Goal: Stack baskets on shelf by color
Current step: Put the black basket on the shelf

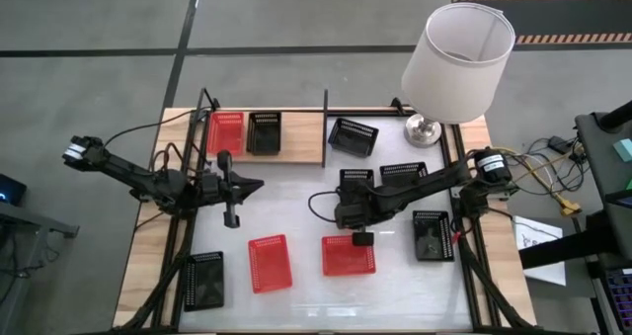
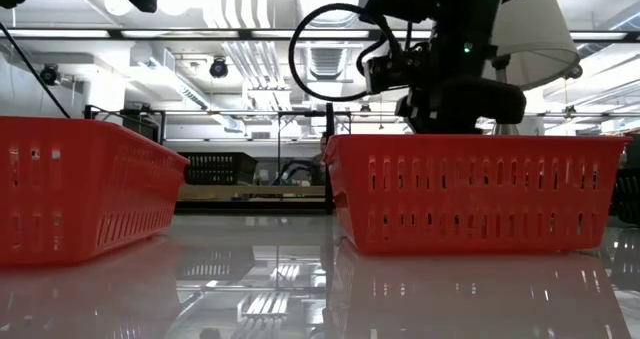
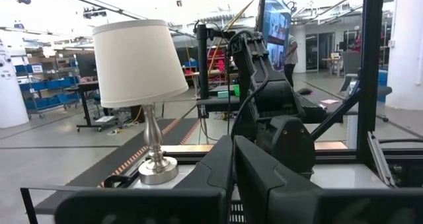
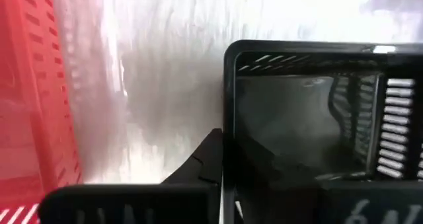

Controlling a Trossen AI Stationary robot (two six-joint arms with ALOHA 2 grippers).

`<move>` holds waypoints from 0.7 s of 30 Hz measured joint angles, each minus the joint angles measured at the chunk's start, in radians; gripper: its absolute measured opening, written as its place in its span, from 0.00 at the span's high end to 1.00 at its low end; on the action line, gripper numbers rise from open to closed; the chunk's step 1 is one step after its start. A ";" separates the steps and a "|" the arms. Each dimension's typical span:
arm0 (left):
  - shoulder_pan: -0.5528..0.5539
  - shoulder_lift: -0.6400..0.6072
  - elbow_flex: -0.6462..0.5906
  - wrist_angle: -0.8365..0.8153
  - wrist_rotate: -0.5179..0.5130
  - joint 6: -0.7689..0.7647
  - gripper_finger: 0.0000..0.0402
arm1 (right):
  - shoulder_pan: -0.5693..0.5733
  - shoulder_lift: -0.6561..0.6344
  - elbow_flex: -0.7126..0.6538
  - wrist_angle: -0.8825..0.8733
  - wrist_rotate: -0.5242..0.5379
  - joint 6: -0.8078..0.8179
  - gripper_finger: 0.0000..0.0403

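My right gripper (image 1: 348,212) reaches in from the table's right and is shut on a black basket (image 1: 357,180) at mid-table; its arm covers the basket's near part. A red basket (image 1: 348,255) lies just near of it, and a second red basket (image 1: 269,263) lies to that one's left. The shelf (image 1: 296,137) at the far edge carries a red basket (image 1: 226,132) and a black basket (image 1: 264,132). My left gripper (image 1: 255,186) hovers shut and holds nothing, near of the shelf. My right gripper has the black basket's near wall (image 4: 229,112) between its fingers. One finger (image 4: 201,161) is outside the wall; the other is inside, hidden in the dark interior. The fingers slant down from the table's right and lie along the wall. Whether the basket is lifted, I cannot tell.
More black baskets lie at the far right (image 1: 403,172), the right edge (image 1: 432,234), the near left corner (image 1: 204,279) and right of the shelf's divider (image 1: 353,135). A lamp with a white shade (image 1: 458,48) stands at the far right corner. Bare white tabletop (image 1: 296,202) lies between the grippers.
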 joint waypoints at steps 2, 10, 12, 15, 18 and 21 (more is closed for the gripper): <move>0.000 0.002 0.000 0.000 0.000 0.000 1.00 | 0.006 0.000 0.018 -0.013 0.000 -0.007 0.97; 0.000 0.006 0.000 0.000 0.000 0.000 1.00 | 0.035 0.000 0.177 -0.147 -0.001 -0.031 0.97; 0.000 0.006 0.000 0.000 0.000 0.000 1.00 | 0.041 0.000 0.219 -0.146 -0.001 -0.050 0.97; 0.000 0.007 0.000 -0.001 0.000 0.005 1.00 | 0.050 0.000 0.273 -0.133 -0.024 -0.092 0.97; 0.000 0.006 0.000 -0.001 0.000 0.008 1.00 | 0.052 0.002 0.308 -0.094 -0.041 -0.125 0.97; 0.000 0.007 0.000 -0.001 0.000 0.008 1.00 | 0.051 0.011 0.335 -0.046 -0.053 -0.155 0.97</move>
